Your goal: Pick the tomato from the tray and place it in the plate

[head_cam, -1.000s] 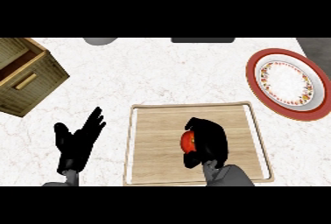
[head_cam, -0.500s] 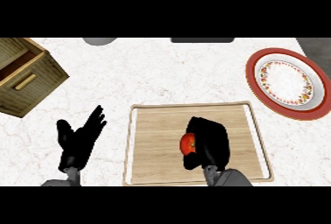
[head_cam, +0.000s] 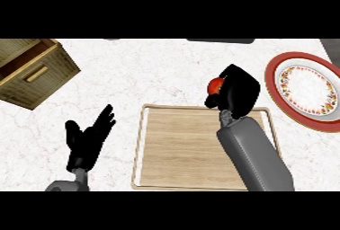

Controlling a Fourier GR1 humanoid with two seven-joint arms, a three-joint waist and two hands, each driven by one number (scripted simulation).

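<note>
Right hand (head_cam: 235,90): curled round the tomato (head_cam: 216,85), held just past the tray's far edge, forearm slanting across the tray's right side.
Counter (head_cam: 159,72): white marble; wooden drawer box (head_cam: 33,72) at its far left corner.
Tray (head_cam: 182,148): wooden, at the near edge, centre.
Plate (head_cam: 304,92): red-rimmed, at the right edge, beside the hand.
Left hand (head_cam: 86,139): released, fingers straight, resting left of the tray.
Tomato: red, showing at the hand's left side, off the tray, short of the plate.

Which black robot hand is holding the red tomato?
The right hand, raised past the wooden tray's far edge, curls round the red tomato. The left hand rests open, holding nothing.
</note>
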